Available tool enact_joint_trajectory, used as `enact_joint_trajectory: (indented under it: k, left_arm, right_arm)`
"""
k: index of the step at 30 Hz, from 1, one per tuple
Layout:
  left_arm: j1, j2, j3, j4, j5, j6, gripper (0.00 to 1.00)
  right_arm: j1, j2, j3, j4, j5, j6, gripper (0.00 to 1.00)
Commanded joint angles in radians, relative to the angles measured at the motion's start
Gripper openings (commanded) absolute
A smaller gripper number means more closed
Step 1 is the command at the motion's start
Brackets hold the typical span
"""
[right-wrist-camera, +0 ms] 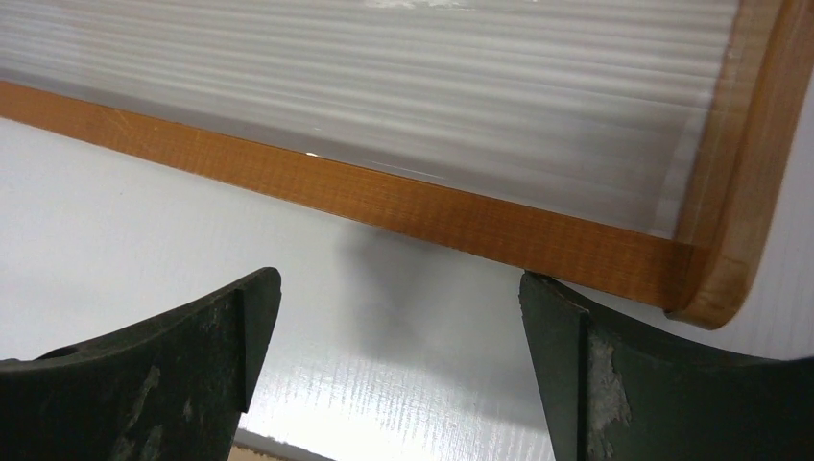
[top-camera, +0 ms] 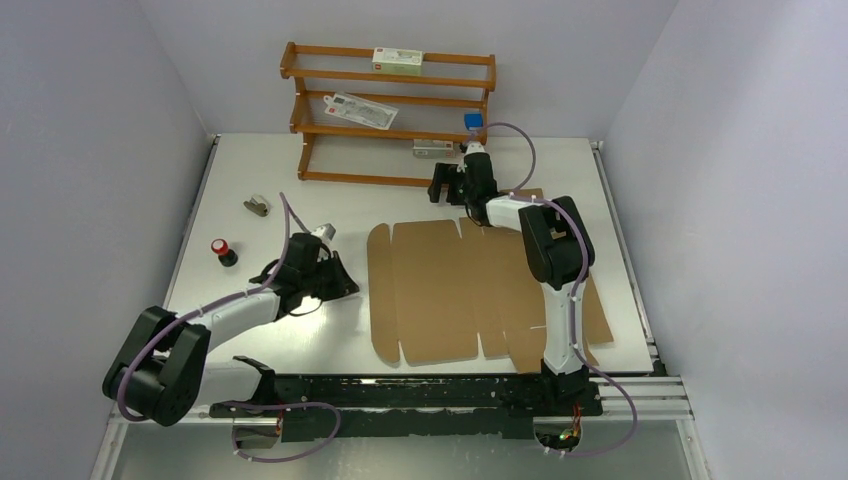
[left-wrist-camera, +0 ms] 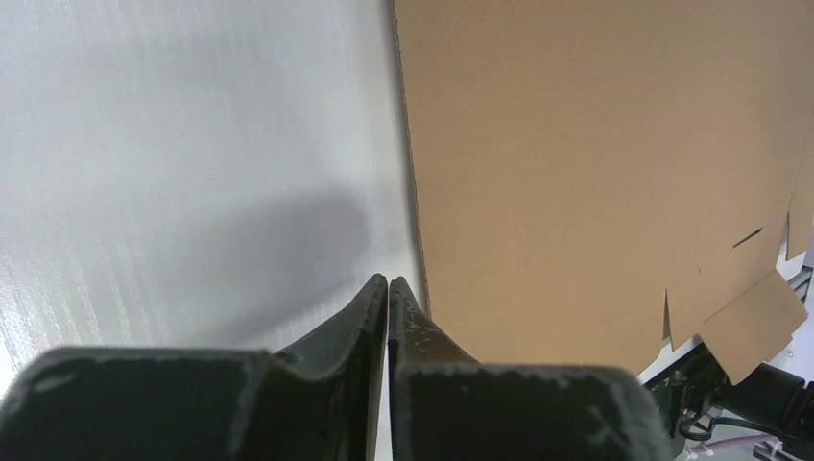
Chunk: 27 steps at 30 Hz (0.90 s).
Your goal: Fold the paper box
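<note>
Currently I see the flat brown corrugated-cardboard paper box [top-camera: 470,290] lying unfolded on the white tabletop [top-camera: 400,200], my left hand [left-wrist-camera: 388,280] clenched empty beside its edge, my right hand [right-wrist-camera: 398,288] released wide near the wooden rack [right-wrist-camera: 384,202].

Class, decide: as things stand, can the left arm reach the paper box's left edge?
Probably yes: the left gripper, jaws shut, lies close beside the paper box, and nothing stands between them.
</note>
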Motion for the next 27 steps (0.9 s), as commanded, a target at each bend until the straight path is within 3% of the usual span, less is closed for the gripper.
enact_joint_trajectory:
  k: [1,16,23,27]
  left_arm:
    - [0.004,0.015,0.009,0.021,0.021,0.017,0.14]
    - [0.004,0.026,0.130,-0.042,-0.028,0.058,0.57]
    - [0.005,0.120,0.244,-0.061,-0.050,0.089,0.69]
    - [0.005,0.246,0.394,-0.087,-0.049,0.136,0.71]
  right_arm:
    - [-0.008,0.007,0.029,0.061,-0.062,-0.040,1.00]
    - [-0.104,0.090,0.158,0.029,-0.092,-0.046,1.00]
    - [-0.114,-0.087,0.056,0.014,-0.192,-0.042,1.00]
    - [-0.132,-0.211,-0.050,-0.009,-0.225,-0.040,1.00]
